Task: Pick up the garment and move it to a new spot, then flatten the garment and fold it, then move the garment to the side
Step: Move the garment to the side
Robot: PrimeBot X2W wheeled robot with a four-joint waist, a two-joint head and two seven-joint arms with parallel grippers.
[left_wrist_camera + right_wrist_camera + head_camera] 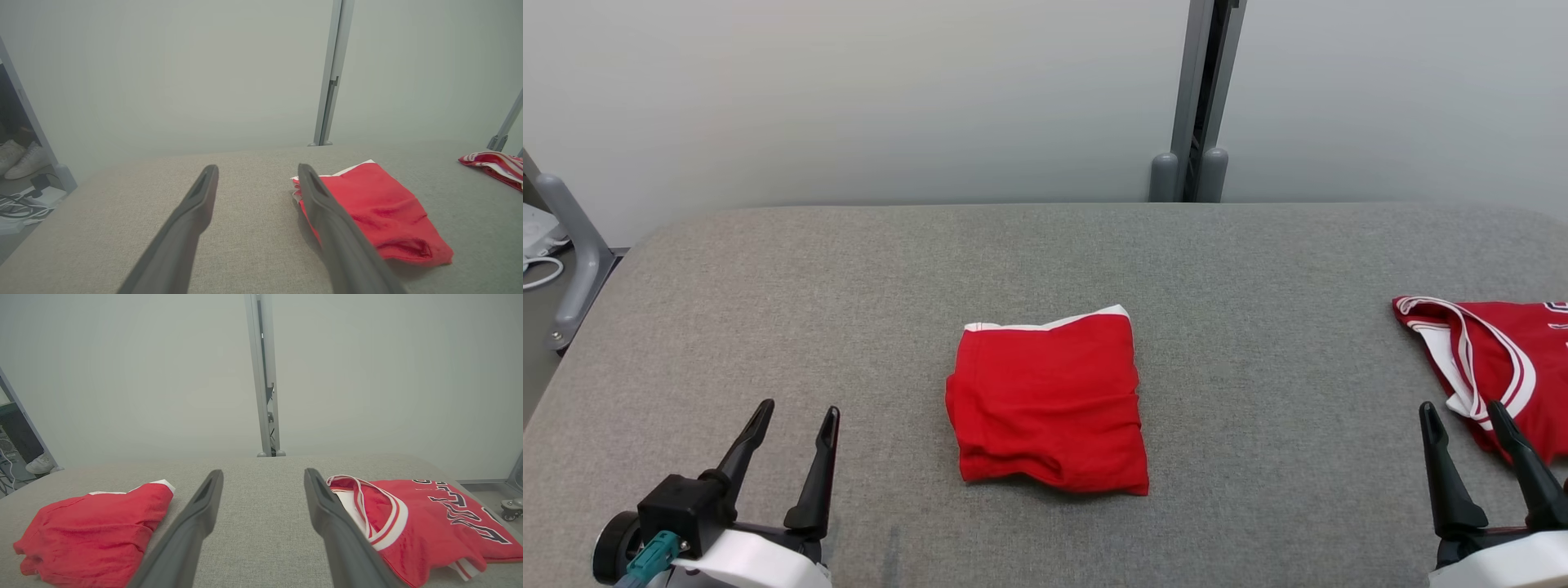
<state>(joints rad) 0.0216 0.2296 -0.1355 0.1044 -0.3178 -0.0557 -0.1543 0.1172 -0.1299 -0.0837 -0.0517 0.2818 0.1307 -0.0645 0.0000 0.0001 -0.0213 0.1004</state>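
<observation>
Head view puts the folded red garment [1049, 404] centred on the worktop [768, 286], with the left end effector [799, 408] and right end effector [1460, 407] both spread and empty. It is probably best to pinch all layers together and carry it sideways, low.

Red garment [1049, 404]: folded into a compact, roughly square packet, lying flat at the middle of the grey cloth-covered table [849, 286]. A white band runs along its far edge, lifting slightly at the far right corner. The near edge is thick and rumpled, with soft creases across the top layer; nothing touches it.

Red jersey [1515, 359]: lies loosely folded over on itself at the table's right side, well apart from the packet. It has white-and-red striped trim at the neck and armholes, and dark lettering faces up.
</observation>
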